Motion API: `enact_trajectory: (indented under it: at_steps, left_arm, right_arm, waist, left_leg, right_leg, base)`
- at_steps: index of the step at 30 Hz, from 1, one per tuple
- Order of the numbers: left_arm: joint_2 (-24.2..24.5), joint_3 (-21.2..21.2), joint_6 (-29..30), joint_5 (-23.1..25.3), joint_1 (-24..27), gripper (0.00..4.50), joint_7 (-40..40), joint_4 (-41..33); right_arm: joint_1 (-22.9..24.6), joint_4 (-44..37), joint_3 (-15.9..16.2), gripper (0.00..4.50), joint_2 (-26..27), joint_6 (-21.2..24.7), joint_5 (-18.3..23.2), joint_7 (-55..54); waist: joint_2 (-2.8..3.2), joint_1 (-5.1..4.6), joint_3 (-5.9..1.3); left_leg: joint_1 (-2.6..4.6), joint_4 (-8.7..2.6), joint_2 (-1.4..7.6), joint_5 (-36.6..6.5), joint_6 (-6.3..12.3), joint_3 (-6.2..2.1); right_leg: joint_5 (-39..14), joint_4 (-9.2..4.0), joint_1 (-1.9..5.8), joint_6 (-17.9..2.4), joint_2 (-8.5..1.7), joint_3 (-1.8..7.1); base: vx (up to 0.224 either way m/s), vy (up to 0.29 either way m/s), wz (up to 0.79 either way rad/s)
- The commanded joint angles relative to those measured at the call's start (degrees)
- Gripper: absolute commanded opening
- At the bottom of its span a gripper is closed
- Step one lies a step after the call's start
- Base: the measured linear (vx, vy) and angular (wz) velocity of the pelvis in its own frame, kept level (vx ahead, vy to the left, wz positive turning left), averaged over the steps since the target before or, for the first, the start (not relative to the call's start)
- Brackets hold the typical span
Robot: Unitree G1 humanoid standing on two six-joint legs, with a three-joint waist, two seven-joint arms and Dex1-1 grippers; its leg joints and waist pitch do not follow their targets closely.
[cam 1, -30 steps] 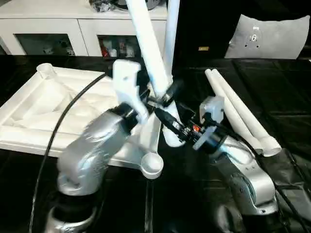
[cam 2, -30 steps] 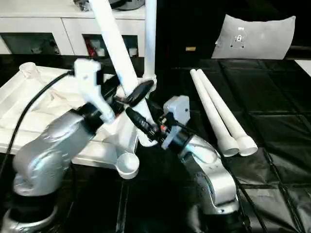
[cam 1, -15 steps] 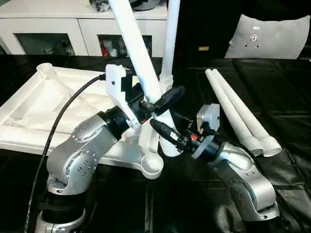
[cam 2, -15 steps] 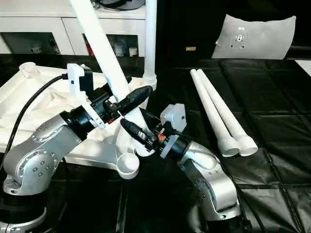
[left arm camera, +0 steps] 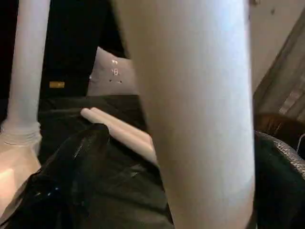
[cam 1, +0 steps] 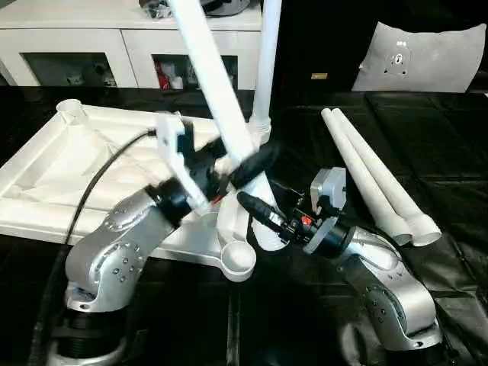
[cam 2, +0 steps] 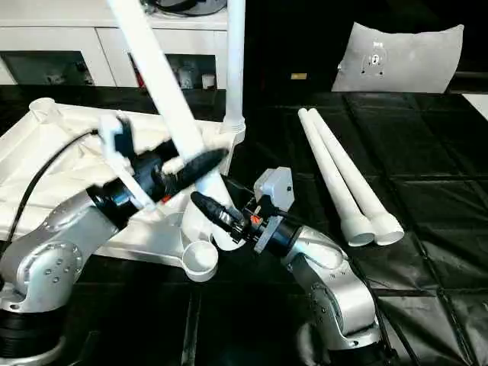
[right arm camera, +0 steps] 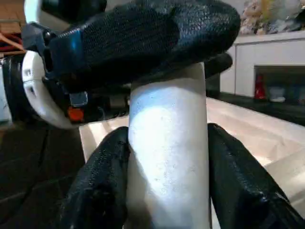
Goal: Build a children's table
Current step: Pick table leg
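The children's table top [cam 1: 69,164] lies upside down on the black work table, ribs up. One white leg [cam 1: 265,69] stands upright in its far right corner socket. A second leg [cam 1: 210,72] leans to the left, its foot at the top's right edge. My right gripper [cam 1: 248,209] is shut on this leaning leg near its foot, with black fingers [right arm camera: 102,176] pressed on both sides. My left gripper [cam 1: 252,156] is open around the same leg higher up, one finger [cam 2: 200,163] lying across it. The near right corner socket [cam 1: 238,259] holds nothing. Two more legs [cam 1: 374,171] lie to the right.
A white cabinet [cam 1: 91,38] runs along the back. A flat pale panel [cam 1: 427,57] leans at the back right. The left arm's black cable [cam 1: 95,194] loops over the table top. Black cloth [cam 1: 305,328] covers the work table in front.
The leaning leg has tipped further left. My left arm has drawn back and down to the left along it. The right gripper has kept its hold near the foot.
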Motion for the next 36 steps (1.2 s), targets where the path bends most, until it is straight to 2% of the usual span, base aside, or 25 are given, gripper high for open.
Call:
enact_trajectory:
  at_steps: [1, 4, 5, 7, 9, 11, 12, 13, 17, 19, 22, 27, 36]
  left_arm:
    - [1.4, -0.3, -0.5, 2.2, 0.2, 4.13, -0.7, 1.3]
    - [2.2, 0.4, -0.3, 0.8, 0.5, 4.13, -2.3, 1.3]
    - [1.7, 1.8, 1.2, -2.4, 0.7, 4.13, -3.2, 0.9]
    - [1.2, 2.9, 3.0, -5.5, 0.9, 4.08, -3.9, 0.5]
    - [0.0, 4.7, 5.7, -11.2, 1.2, 3.75, -5.0, 0.7]
    - [-2.1, 7.6, 8.4, -20.2, 1.1, 3.64, -7.0, 2.2]
    - [-2.2, 7.8, 8.6, -21.2, 0.9, 3.64, -7.6, 2.5]
    - [-2.1, 7.7, 8.5, -21.4, 0.6, 3.48, -8.2, 2.9]
    - [-0.9, 6.5, 7.8, -18.1, -0.5, 3.38, -9.8, 4.1]
    - [-1.1, 6.7, 7.4, -17.9, -0.7, 3.31, -9.8, 4.5]
    - [-0.9, 6.9, 7.8, -18.0, -0.8, 3.3, -9.5, 4.8]
    - [-0.5, 6.7, 8.0, -19.0, -0.5, 3.3, -9.1, 4.7]
    - [-0.6, 6.5, 7.0, -17.1, 0.1, 3.3, -8.9, 4.9]
  right_arm:
    - [-0.2, -1.8, 0.1, 1.9, 0.0, -0.8, 0.7, 0.5]
    - [-0.1, -1.9, 0.2, 1.9, -0.1, -0.8, 0.8, 0.8]
    - [-0.1, -1.9, 0.3, 1.9, -0.2, -0.8, 0.9, 1.0]
    - [-0.1, -2.0, 0.3, 1.9, -0.3, -0.8, 1.0, 1.3]
    - [-0.1, -1.9, 0.4, 1.9, -0.4, -0.8, 1.1, 1.5]
    - [0.0, -1.8, 0.8, 1.9, -0.6, -1.0, 1.2, 1.9]
    - [0.0, -1.8, 0.9, 1.9, -0.6, -1.0, 1.2, 1.9]
    - [-0.1, -1.7, 1.0, 1.9, -0.7, -1.1, 1.2, 2.1]
    - [-0.2, -1.6, 1.1, 1.9, -0.8, -1.2, 1.0, 2.5]
    - [-0.2, -1.7, 1.0, 1.9, -0.8, -1.2, 1.1, 2.5]
    - [0.0, -1.9, 0.9, 1.9, -0.9, -1.2, 1.1, 2.5]
    - [0.2, -2.0, 1.0, 1.9, -1.0, -1.3, 1.1, 2.5]
    - [-0.2, -1.3, 0.7, 1.9, -0.8, -1.6, 0.9, 2.2]
  waist:
    - [0.43, -0.15, -3.35]
    - [0.43, -0.21, -3.41]
    - [0.39, -0.2, -3.37]
    - [0.24, -0.18, -3.43]
    - [0.32, -0.19, -3.4]
    - [0.06, 0.0, -3.42]
    - [0.03, 0.09, -3.46]
    - [0.06, 0.07, -3.53]
    - [0.16, -0.03, -3.61]
    - [0.31, -0.04, -3.64]
    - [0.2, -0.05, -3.71]
    - [0.14, -0.02, -3.67]
    - [0.07, 0.0, -3.67]
  left_leg:
    - [1.82, -4.14, 4.08, -8.5, 0.03, -1.69]
    - [1.82, -4.05, 3.99, -8.5, 0.03, -1.58]
    - [1.74, -4.05, 3.96, -8.5, -0.03, -1.52]
    - [1.76, -4.08, 3.93, -8.8, -0.14, -1.49]
    - [1.76, -3.98, 3.86, -8.9, -0.25, -1.38]
    - [1.74, -3.89, 3.75, -8.4, -0.2, -1.19]
    - [1.73, -3.82, 3.71, -8.1, -0.19, -1.19]
    - [1.66, -3.82, 3.7, -8.2, -0.07, -1.2]
    - [1.73, -3.85, 3.83, -7.9, 0.73, -1.3]
    - [1.74, -3.79, 3.86, -7.4, 0.85, -1.33]
    - [1.71, -3.74, 3.85, -7.0, 0.93, -1.34]
    - [1.74, -3.69, 3.82, -7.0, 1.06, -1.29]
    - [1.71, -3.6, 3.81, -6.7, 1.47, -1.27]
  right_leg:
    - [4.8, -4.04, 1.21, -8.5, -6.2, 3.01]
    - [6.2, -3.9, 1.27, -9.3, -6.28, 3.0]
    - [6.2, -3.86, 1.32, -9.6, -6.34, 2.99]
    - [5.4, -3.9, 1.35, -10.2, -6.37, 2.93]
    - [4.9, -3.81, 1.28, -10.6, -6.37, 2.97]
    - [3.7, -3.97, 1.23, -11.4, -6.38, 2.97]
    - [3.7, -3.88, 1.23, -11.6, -6.33, 2.99]
    - [3.8, -3.87, 1.32, -11.5, -6.28, 2.98]
    - [4.0, -3.96, 1.41, -10.0, -6.3, 3.05]
    - [5.1, -3.87, 1.41, -10.0, -6.27, 3.02]
    - [6.4, -3.72, 1.54, -10.3, -6.31, 2.95]
    - [6.0, -3.72, 1.54, -10.6, -6.27, 2.95]
    - [5.9, -3.71, 1.58, -10.7, -6.29, 2.91]
  base:
    - [0.0, 0.0, 0.0]
    - [0.0, 0.0, 0.0]
    - [0.0, 0.0, 0.0]
    - [0.0, 0.0, 0.0]
    - [0.0, 0.0, 0.0]
    - [0.0, 0.0, 0.0]
    - [0.0, 0.0, 0.0]
    - [0.0, 0.0, 0.0]
    - [0.0, 0.0, 0.0]
    - [0.0, 0.0, 0.0]
    - [0.0, 0.0, 0.0]
    - [0.0, 0.0, 0.0]
    - [0.0, 0.0, 0.0]
